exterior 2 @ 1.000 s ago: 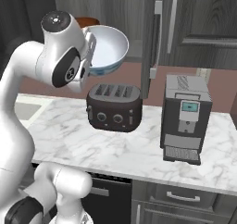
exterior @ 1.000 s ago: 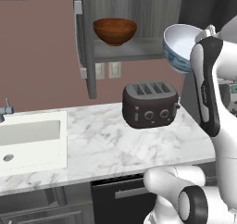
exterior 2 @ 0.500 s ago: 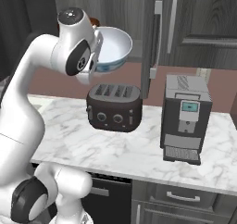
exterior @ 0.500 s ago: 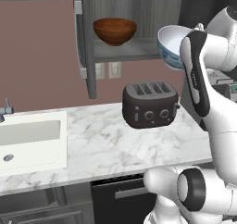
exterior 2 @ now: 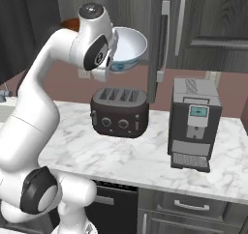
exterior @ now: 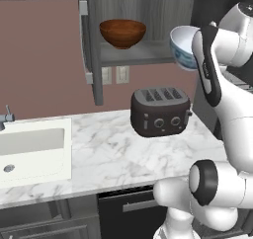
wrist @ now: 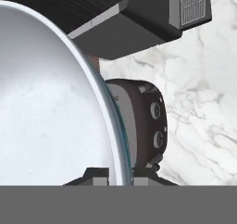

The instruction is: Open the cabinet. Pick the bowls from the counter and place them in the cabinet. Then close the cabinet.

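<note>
A simulated kitchen with a dusky pink back wall and a white marble counter (exterior: 113, 154) veined in grey, with a white inset sink (exterior: 29, 149) at its left end. On the counter stands a dark four-slot toaster (exterior: 159, 110), and to its right in the right base view a silver and black coffee machine (exterior 2: 193, 124). Above the counter hangs the dark grey wood-grain cabinet (exterior 2: 203, 25), its door (exterior: 89, 40) swung open and seen edge-on, showing a grey inner shelf (exterior: 133, 54). The reddish-brown wooden bowl (exterior: 122, 33) sits upright on that shelf, toward its left. The white robot arm reaches up in front of the cabinet, and its gripper (wrist: 121, 172) holds the blue and white bowl (exterior 2: 127, 49) in the air above the toaster, level with the shelf and just to the right of the wooden bowl in the left base view. The bowl tilts, its white inside facing partly toward the right base camera. In the hand view the two dark finger tips are narrowly set, one on each side of the bowl's thin rim, pinching it, with the toaster and the marble counter seen beyond the rim.
</note>
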